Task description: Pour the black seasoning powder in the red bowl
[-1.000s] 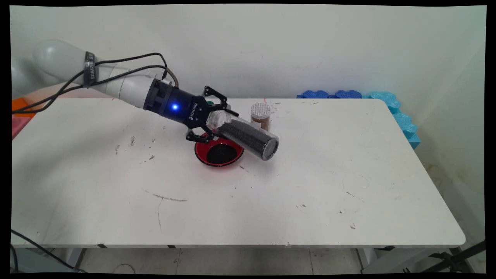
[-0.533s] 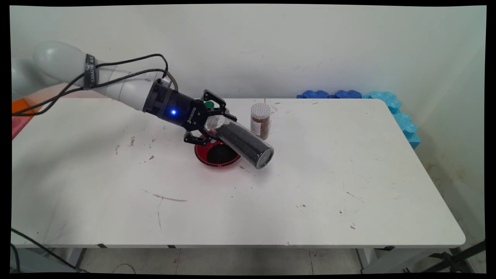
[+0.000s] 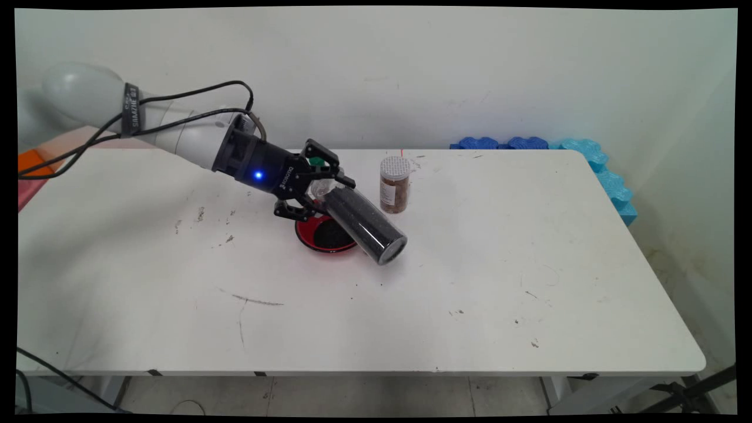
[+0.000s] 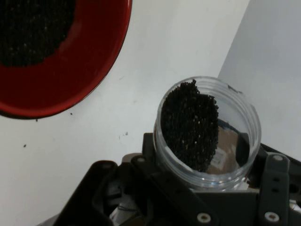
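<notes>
Since the earlier frames the gripper [image 3: 320,189] and the clear jar [image 3: 361,223] it carries have drawn back toward 8 o'clock and sunk lower, uncovering the small spice jar [image 3: 394,184] behind, which now stands fully visible. The gripper is clamped on the jar's open-mouth end; the rest of the jar projects beyond the fingers toward 4 o'clock. The jar's long axis runs from 10 o'clock down to 4 o'clock, closed base lowest, its mouth tilted up toward the arm. Black granules fill most of its length.

In the hand view the jar's [image 4: 207,127] round mouth faces the camera, granules banked against one side, and the gripper's [image 4: 207,188] black linkage closes about its rim. The red bowl [image 4: 70,70] lies at 10 o'clock there, holding black granules and cut off by the frame edges.

In the main view the bowl [image 3: 311,232] sits on the white table [image 3: 470,282] under the jar, partly hidden by it. The jar's base hangs clear of the table. A green object [image 3: 316,159] behind the gripper is mostly concealed. Blue foam pieces [image 3: 529,143] lie along the far edge.
</notes>
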`<state>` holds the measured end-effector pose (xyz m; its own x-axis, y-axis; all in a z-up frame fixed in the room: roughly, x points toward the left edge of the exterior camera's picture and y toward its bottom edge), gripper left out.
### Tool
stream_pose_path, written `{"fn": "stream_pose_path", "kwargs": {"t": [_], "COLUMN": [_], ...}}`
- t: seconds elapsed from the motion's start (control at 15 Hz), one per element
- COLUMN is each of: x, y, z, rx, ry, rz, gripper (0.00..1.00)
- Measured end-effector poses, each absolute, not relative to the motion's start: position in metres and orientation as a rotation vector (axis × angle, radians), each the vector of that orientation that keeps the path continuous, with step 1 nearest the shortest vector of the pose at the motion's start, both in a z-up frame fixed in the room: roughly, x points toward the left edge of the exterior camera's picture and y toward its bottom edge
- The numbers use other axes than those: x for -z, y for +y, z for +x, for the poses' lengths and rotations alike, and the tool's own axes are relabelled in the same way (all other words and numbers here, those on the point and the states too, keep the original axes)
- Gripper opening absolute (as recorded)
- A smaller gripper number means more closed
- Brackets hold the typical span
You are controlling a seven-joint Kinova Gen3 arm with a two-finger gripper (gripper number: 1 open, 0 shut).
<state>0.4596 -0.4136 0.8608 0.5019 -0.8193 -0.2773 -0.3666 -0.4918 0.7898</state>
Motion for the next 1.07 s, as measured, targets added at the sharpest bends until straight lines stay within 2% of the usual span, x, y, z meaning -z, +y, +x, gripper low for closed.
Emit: {"fn": "stream_pose_path", "kwargs": {"t": [1.07], "x": [-0.894], "y": [-0.394], "z": [0.457], "rx": [0.643], "ry": [-1.293], "rz": [1.810], "gripper": [0.00]}}
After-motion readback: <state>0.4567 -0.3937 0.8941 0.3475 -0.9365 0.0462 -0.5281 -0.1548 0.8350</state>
